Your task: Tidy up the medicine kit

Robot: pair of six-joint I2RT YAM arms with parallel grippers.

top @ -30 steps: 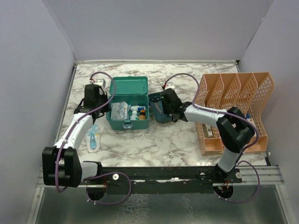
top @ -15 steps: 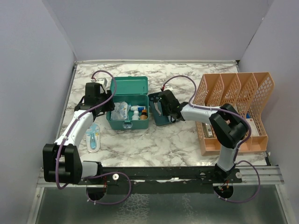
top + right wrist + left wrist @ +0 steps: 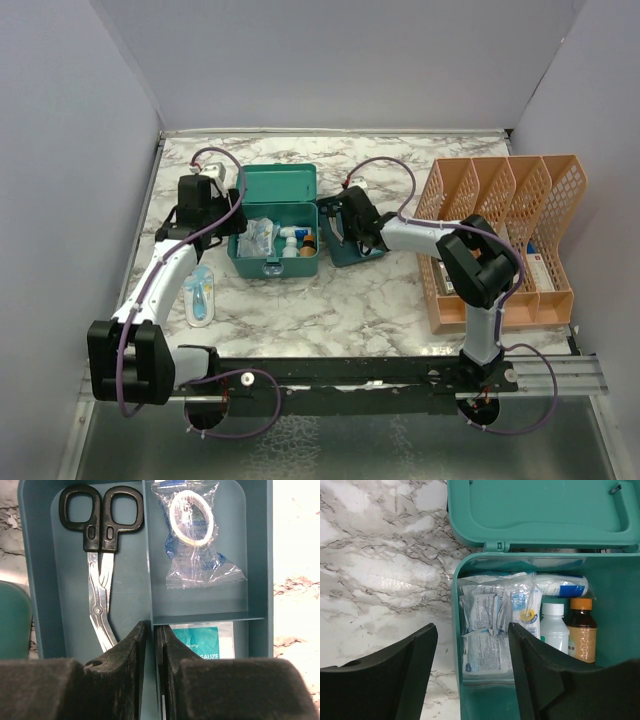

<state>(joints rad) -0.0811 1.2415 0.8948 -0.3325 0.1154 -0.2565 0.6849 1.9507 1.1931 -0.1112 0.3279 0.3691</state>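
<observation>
A small blue-and-white item [image 3: 200, 293] is lying loose near the left edge of the worktop [image 3: 350, 300]. Just past it, the left hand [image 3: 470, 630] is hovering with its fingers apart. It is straddling the left wall of the box [image 3: 250, 268], one finger over the marble and the other over the packets [image 3: 485, 635] inside.

The box is sitting open toward the far edge, left of the middle, with its lid laid back. Packets are filling its left side and bottles [image 3: 567, 630] its right.

Just beside the box's right side, the tray [image 3: 37, 580] is resting on the worktop. It is carrying scissors [image 3: 100, 555], a bagged roll [image 3: 197, 535] and a gauze packet [image 3: 202, 642]. The right hand [image 3: 151, 627] is pinching the tray's upright divider, with one finger pressed on each side.

The step looks like seating the tray in the box. For that, the left hand should be closing on the box wall to steady it. The right hand is gripping near the middle of the divider, so the tray is likely to stay fairly level as it rises. A slow, level lift should stop the loose scissors and bag from sliding. The bottles may be standing too high under the tray, so it is worth lining up the corners and lowering gently rather than pressing down.

The orange rack [image 3: 500, 230] is standing by the right edge, well apart, and is playing no part here.
</observation>
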